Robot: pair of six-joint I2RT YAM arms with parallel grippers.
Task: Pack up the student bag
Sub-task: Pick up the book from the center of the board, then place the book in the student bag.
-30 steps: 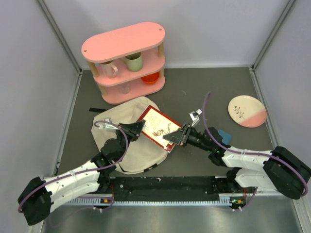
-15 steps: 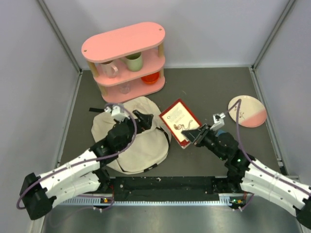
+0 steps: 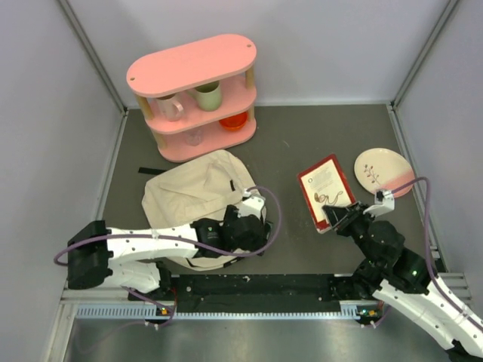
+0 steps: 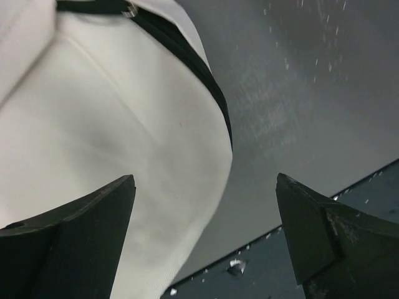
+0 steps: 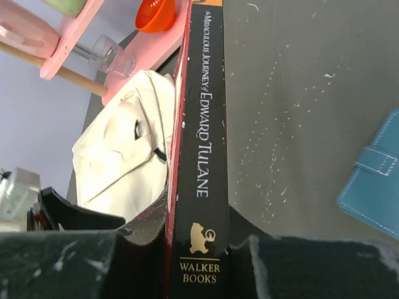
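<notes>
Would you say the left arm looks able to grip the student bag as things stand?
Probably yes: the left gripper hangs open over the edge of the student bag, nothing between them; the book is held aside by the right gripper.

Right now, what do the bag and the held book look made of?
The student bag: cream cloth, matte, probably canvas; it slumps in soft creases. The book: paper, seemingly a paperback with smooth printed cover; thin spine, crisp lettering.
</notes>
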